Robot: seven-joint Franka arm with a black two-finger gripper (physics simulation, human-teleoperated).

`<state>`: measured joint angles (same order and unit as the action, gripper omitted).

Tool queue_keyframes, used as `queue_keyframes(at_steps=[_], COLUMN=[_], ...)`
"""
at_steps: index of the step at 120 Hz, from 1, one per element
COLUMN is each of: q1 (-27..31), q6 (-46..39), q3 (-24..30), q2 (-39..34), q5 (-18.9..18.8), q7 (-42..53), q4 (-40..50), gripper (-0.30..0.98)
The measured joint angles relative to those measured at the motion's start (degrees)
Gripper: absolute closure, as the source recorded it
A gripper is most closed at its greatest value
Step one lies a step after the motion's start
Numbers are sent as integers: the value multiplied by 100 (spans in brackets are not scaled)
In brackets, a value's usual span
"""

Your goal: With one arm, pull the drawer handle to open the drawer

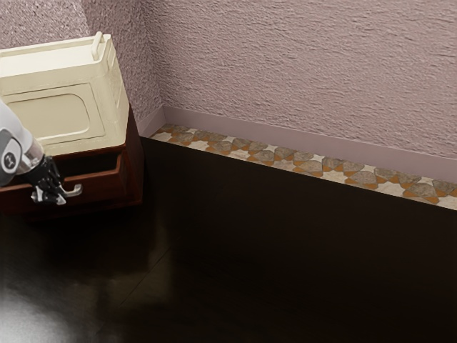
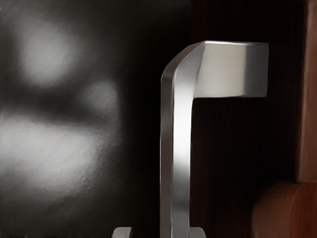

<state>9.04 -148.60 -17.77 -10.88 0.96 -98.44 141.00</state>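
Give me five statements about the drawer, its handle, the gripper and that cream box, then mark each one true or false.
1. The cream box sits on top of the cabinet. True.
2. The drawer is fully closed. False: it is open, with its dark inside showing behind the front.
3. The handle has a silvery, metallic look. True.
4. The gripper is shut tight on the handle. False: it is open, with a gap between the bar and one finger.
5. The handle's bar runs between the gripper's two fingers. True.
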Motion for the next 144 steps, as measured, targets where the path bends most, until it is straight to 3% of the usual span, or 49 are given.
queue_keyframes(at_steps=[144], q1=[98], q6=[100], q3=[105], q2=[-1026], q5=[-3], q7=[9], q4=[970], gripper=[62])
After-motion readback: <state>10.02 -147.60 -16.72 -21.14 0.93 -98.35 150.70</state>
